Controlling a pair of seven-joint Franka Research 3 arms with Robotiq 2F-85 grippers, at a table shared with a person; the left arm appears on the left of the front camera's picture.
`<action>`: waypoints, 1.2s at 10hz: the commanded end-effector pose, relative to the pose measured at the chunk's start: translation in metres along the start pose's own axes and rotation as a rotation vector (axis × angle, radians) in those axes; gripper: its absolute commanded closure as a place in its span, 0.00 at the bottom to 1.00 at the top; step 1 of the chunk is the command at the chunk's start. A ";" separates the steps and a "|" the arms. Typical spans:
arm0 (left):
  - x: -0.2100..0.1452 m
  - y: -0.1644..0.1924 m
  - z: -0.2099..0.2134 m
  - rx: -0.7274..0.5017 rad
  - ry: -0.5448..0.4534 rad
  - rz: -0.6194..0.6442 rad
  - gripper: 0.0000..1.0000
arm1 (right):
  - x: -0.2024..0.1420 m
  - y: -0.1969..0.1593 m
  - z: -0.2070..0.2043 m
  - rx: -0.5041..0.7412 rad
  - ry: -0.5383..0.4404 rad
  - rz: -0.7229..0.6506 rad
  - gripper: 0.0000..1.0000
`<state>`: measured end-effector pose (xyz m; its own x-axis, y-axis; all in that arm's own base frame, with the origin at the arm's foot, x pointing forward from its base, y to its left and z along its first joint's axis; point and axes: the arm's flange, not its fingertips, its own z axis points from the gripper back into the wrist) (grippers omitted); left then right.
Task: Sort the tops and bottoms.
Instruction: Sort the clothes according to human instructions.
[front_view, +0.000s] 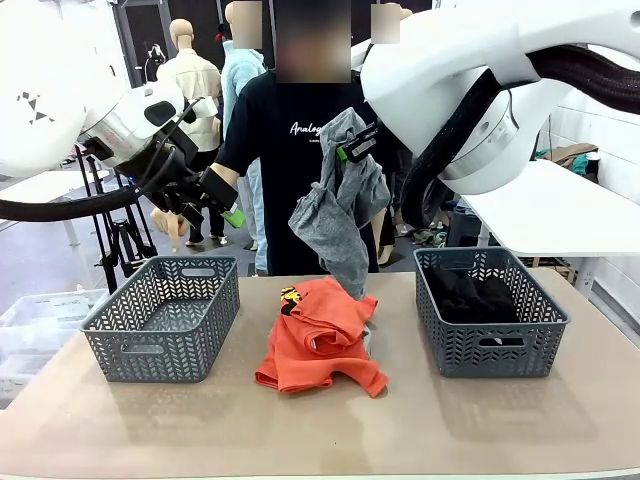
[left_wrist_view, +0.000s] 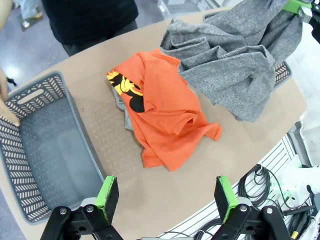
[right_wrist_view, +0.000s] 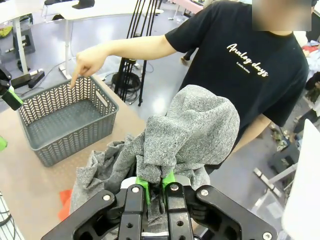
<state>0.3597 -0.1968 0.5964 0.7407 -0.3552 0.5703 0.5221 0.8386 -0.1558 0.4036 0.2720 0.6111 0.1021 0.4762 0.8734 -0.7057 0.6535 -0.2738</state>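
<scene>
Jaws of right gripper (right_wrist_view: 155, 184) are clamped on mottled grey top (front_view: 340, 215), which hangs above orange T-shirt (front_view: 320, 335) at centre of table (front_view: 120, 430). Jaws of left gripper (left_wrist_view: 166, 195) stand apart, raised near left basket (front_view: 160, 330). Person's hand (right_wrist_view: 86, 64) points at left basket. Right basket (front_view: 490, 350) holds black bottoms (front_view: 470, 295).

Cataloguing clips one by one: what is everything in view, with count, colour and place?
table: 1, tan
left basket: 1, grey, table left, empty
right basket: 1, grey, table right
grey top: 1, mottled grey, hanging above table middle
orange T-shirt: 1, orange with yellow print, table middle
light grey piece: 1, light grey, under orange T-shirt
black garment: 1, black, in right basket
person: 1, black T-shirt, far side; hand points at left basket
left tool: 1, black, open, raised at left
right tool: 1, black, shut on grey top
</scene>
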 end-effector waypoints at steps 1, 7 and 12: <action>-0.001 0.000 0.000 0.008 0.000 0.000 0.00 | 0.006 0.000 0.002 -0.010 -0.003 0.004 1.00; -0.001 0.000 0.000 0.008 0.000 0.000 0.00 | 0.006 0.000 0.002 -0.010 -0.003 0.004 1.00; 0.000 0.000 0.000 0.000 0.000 0.000 0.00 | 0.006 0.000 0.002 -0.010 -0.003 0.004 1.00</action>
<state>0.3597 -0.1968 0.5964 0.7407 -0.3552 0.5703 0.5221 0.8385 -0.1558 0.4036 0.2720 0.6111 0.1021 0.4762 0.8734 -0.7057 0.6535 -0.2738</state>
